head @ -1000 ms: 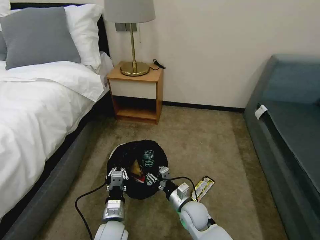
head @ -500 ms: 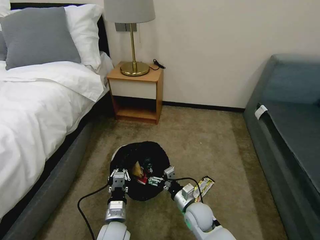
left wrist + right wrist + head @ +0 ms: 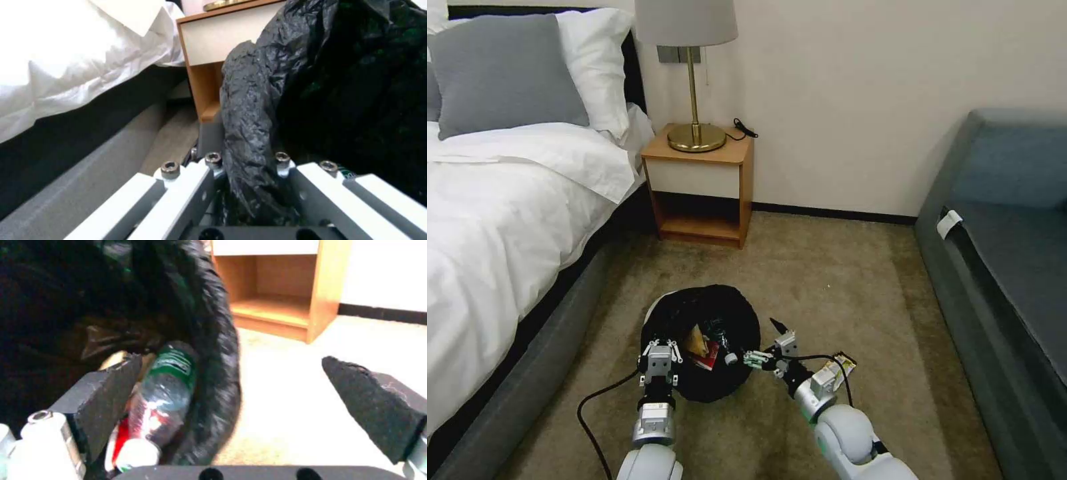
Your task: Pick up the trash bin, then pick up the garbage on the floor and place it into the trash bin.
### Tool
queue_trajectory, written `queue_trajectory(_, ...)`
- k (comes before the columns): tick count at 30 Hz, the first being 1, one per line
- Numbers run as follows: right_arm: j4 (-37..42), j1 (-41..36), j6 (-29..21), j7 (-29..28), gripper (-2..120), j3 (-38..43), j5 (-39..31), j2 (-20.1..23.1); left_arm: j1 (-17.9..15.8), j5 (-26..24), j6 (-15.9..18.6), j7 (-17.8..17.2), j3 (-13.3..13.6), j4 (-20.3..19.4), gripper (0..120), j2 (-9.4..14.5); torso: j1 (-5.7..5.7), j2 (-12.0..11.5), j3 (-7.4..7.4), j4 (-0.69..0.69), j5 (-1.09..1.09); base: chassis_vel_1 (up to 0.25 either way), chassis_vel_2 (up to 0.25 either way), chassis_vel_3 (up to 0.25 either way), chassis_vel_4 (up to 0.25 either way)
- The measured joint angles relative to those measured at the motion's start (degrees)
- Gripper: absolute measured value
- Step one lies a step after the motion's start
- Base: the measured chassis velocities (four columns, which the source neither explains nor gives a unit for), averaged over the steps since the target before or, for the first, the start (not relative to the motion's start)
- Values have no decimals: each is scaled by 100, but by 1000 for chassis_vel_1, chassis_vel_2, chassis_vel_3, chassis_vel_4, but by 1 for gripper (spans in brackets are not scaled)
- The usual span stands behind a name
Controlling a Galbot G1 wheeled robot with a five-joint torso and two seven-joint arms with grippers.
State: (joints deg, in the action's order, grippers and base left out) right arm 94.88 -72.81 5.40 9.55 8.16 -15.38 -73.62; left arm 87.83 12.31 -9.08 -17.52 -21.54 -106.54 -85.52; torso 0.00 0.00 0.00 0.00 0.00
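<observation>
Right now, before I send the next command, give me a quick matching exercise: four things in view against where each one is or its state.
Things:
1. left gripper
2. right gripper
3. green-labelled bottle
4. gold foil wrapper

Places or states:
A. lying on the carpet, outside the bin
B. open, at the bin's right rim
C. shut on the trash bin rim
D. lying inside the bin

Pairs: 1-C, 2-B, 3-D, 4-A

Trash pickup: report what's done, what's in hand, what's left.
Done: the bottle, red packet and tan paper lie inside the trash bin.
In hand: the left pincer grips the bin's rim; the right pincer is open and empty beside it.
Left: the foil wrapper lies on the carpet.
</observation>
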Motion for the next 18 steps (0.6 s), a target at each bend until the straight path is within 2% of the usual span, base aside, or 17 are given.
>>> queue_trajectory(6, -75, 10, -29, -66, 100, 94, -28, 43, -16, -46, 1, -1, -39, 0, 4, 40, 0, 0, 0, 0, 0, 0, 0, 0, 0)
queue_trajectory(13, -123, 18, -462, -275, 100, 199, 5, 85, -30, -99, 10, 0, -70, 10, 4, 80, 0, 0, 0, 0, 0, 0, 0, 0, 0)
queue_trajectory(16, -224, 47, -877, -586, 100, 285, 60, 134, -44, -127, 19, 12, -80, 41, 4, 108, 0, 0, 0, 0, 0, 0, 0, 0, 0)
queue_trajectory(18, -273, 62, -980, -672, 100, 307, 76, 148, -47, -132, 20, 15, -81, 50, 4, 112, 0, 0, 0, 0, 0, 0, 0, 0, 0)
